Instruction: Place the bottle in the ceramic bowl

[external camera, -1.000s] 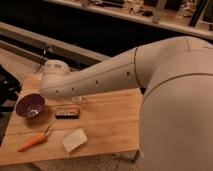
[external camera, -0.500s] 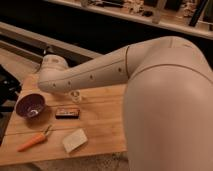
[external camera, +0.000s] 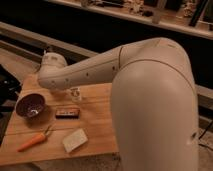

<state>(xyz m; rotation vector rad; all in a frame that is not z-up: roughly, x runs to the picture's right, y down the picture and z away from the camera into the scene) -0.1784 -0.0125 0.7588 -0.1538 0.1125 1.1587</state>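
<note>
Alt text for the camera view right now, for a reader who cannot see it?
A large white robot arm reaches left over a wooden table, just above a small pale bottle; its gripper is hidden behind the arm. Left of the bottle sits a dark purple bowl, with a dark bar, carrot and pale block nearer the camera.

Your arm filled the right side of the view, its bulky near segment standing close to the camera and rising to a rounded top. From there your forearm stretched leftward and slightly down, ending in a rounded joint at the far left. Your gripper hung just beneath the forearm, near that joint, pointing down and mostly hidden behind the arm.
</note>
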